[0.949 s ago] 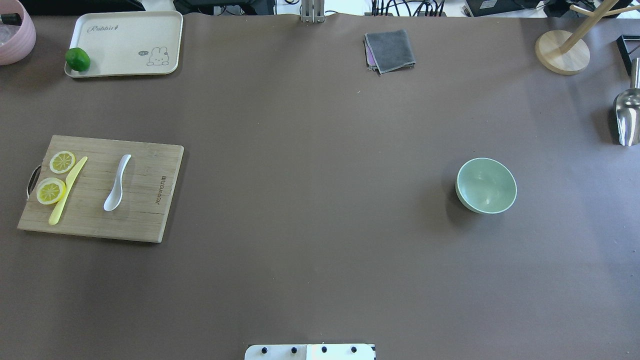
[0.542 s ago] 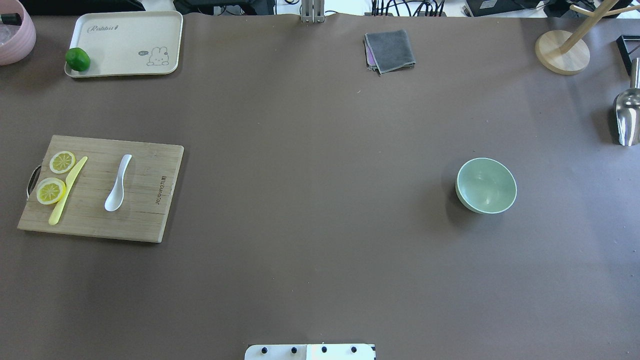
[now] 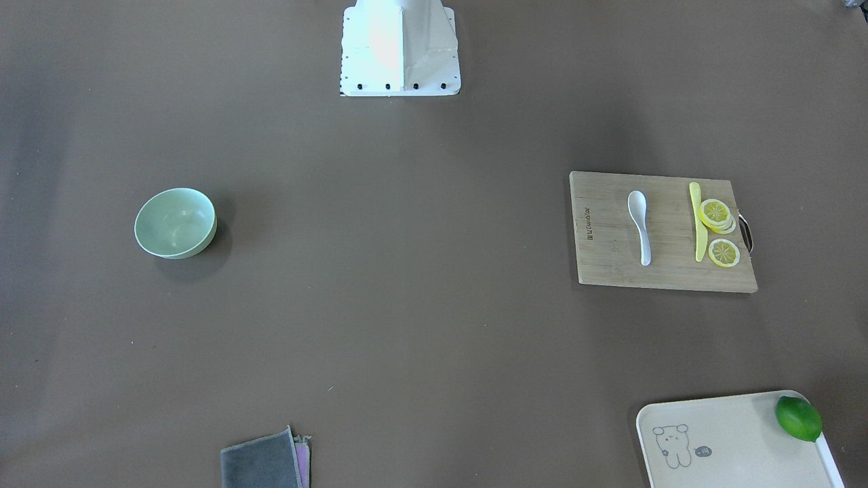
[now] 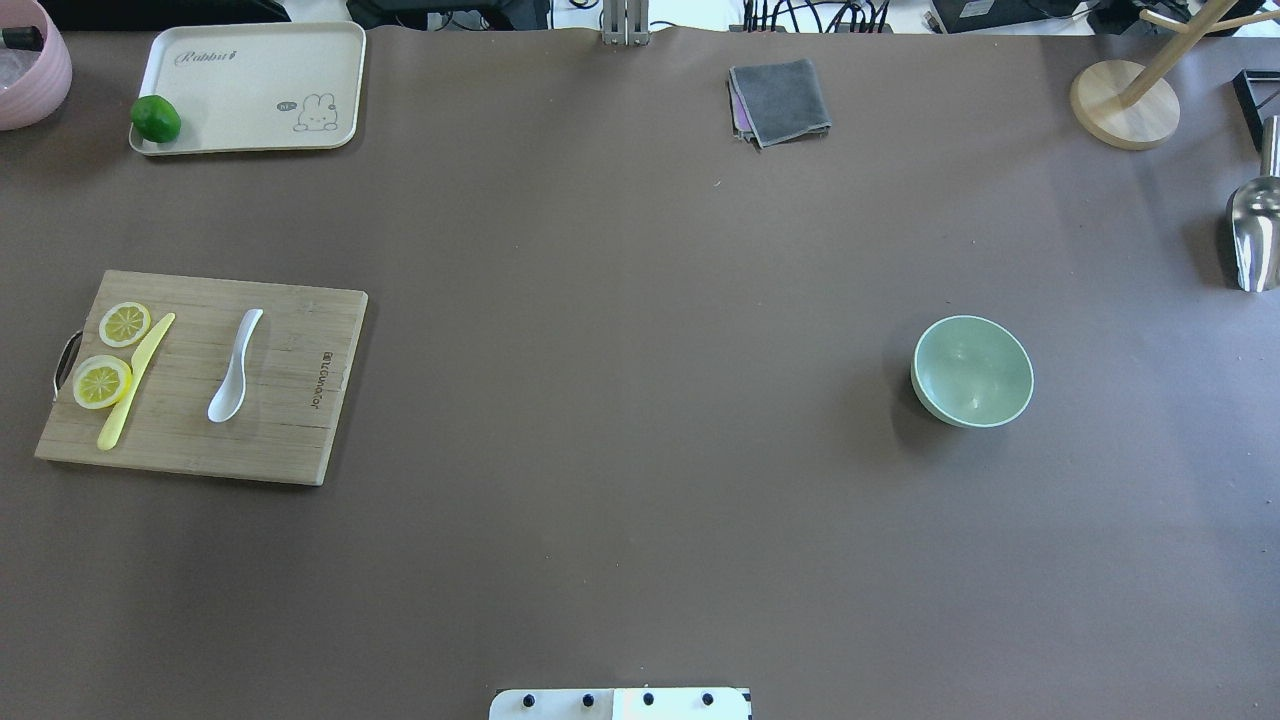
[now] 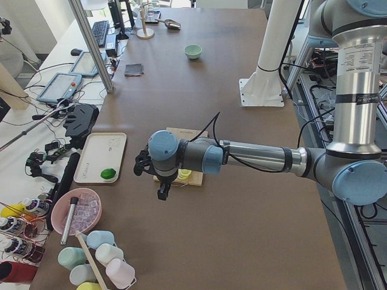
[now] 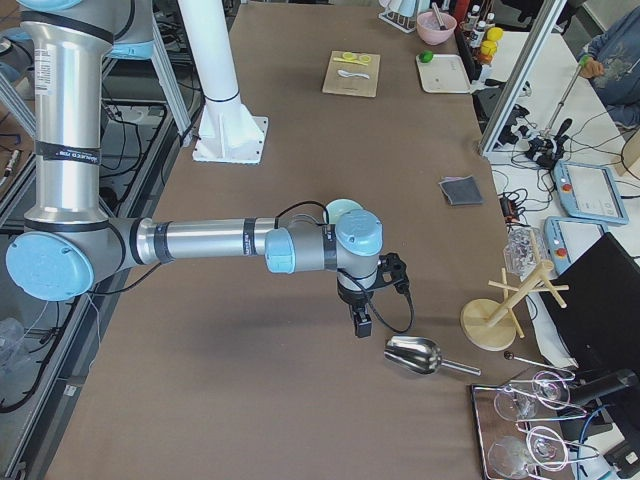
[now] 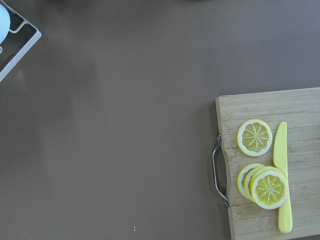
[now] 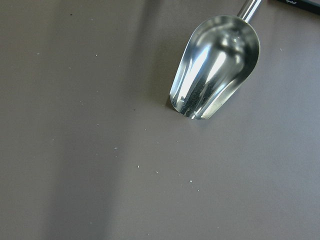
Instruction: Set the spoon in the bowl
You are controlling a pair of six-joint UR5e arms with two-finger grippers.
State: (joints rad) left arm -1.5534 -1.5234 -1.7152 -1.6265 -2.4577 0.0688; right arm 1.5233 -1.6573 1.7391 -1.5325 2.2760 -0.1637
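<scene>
Spoon point(image 4: 235, 365) lies flat on the cutting board point(image 4: 290, 440), on the far side of the yellow knife point(image 4: 135, 382) and lemon slices point(image 4: 102, 381) from the left gripper point(image 5: 162, 193), which hangs by the board's handle edge. I cannot tell how its fingers stand. Bare table point(image 4: 640, 400) stretches wide to the bowl point(image 4: 972, 371) — upright, near the right gripper point(image 6: 361, 322), whose fingers are likewise unreadable — just beside a metal scoop point(image 6: 412, 356).

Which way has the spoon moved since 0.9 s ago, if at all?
No. The spoon lies where it did on the cutting board, with the same gap to the yellow knife in the overhead view.
</scene>
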